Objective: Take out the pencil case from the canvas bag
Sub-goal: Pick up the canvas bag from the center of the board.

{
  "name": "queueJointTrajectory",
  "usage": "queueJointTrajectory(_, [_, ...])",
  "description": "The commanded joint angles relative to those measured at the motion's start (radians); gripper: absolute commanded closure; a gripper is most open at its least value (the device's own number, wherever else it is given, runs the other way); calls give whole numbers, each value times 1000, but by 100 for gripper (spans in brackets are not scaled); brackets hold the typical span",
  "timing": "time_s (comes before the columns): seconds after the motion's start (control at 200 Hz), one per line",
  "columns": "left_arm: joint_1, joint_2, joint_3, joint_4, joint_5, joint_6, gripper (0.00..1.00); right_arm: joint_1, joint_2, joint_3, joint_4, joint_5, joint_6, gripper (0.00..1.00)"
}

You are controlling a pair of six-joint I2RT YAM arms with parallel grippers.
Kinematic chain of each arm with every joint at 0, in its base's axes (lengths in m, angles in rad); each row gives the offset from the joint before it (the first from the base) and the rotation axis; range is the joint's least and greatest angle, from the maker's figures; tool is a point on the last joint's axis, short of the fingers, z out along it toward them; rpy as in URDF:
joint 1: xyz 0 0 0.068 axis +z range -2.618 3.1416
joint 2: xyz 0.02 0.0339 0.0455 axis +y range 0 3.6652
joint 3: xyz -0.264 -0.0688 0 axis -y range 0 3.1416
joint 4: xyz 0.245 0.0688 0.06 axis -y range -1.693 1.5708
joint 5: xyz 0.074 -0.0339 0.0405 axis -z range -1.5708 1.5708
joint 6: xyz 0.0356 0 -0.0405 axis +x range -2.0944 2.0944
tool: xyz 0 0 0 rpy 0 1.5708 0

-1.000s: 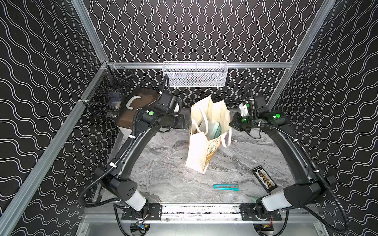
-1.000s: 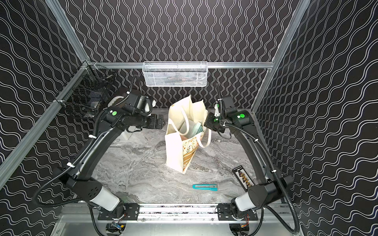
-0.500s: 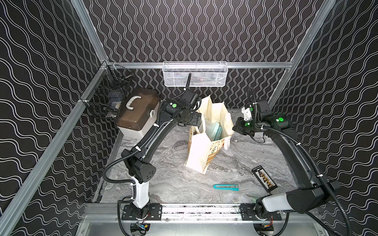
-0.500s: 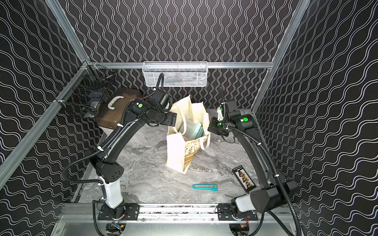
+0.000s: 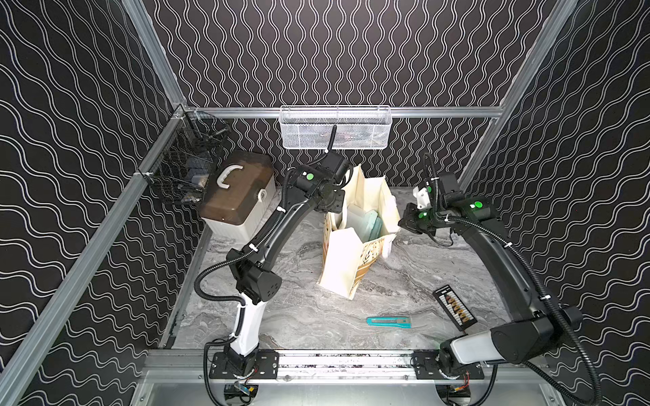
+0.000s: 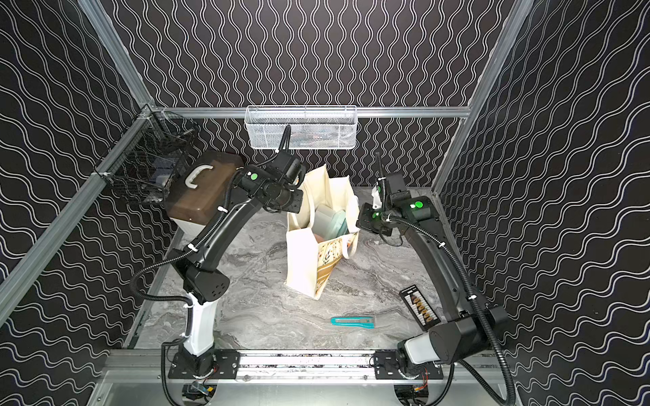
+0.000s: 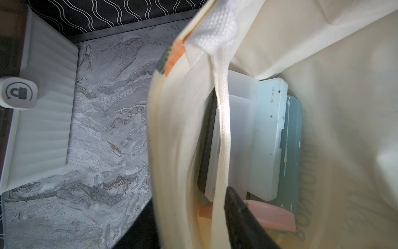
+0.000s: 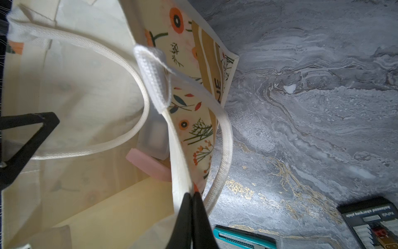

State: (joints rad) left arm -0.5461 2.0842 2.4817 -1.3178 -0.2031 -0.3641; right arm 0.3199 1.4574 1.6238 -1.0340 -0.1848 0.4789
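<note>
Left gripper (image 7: 189, 200): jaws astride canvas bag (image 5: 337, 260) wall; hold cannot be told.
Right gripper (image 8: 191, 195): closed on the bag's floral rim.
Pencil case: not singled out among flat cases (image 7: 269, 140) inside bag.
Obstruction: handle strap (image 7: 223, 129) draped across them.
Nearby: lidded box (image 5: 239, 197), cutter (image 5: 388, 321).

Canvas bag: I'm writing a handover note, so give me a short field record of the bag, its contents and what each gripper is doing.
bag: canvas bag upright on the table, mouth open
contents: white case, pale blue case, pink slab, all inside; which is the pencil case is unclear
right gripper: shut on the printed side's rim
left gripper: one finger inside, one outside the opposite wall; grip unclear
on table nearby: teal cutter, dark card
</note>
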Motion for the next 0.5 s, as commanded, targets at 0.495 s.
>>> queueJointTrajectory(0.495, [86, -73, 39, 102, 32, 69, 100, 8, -66, -175, 331, -278, 216, 100])
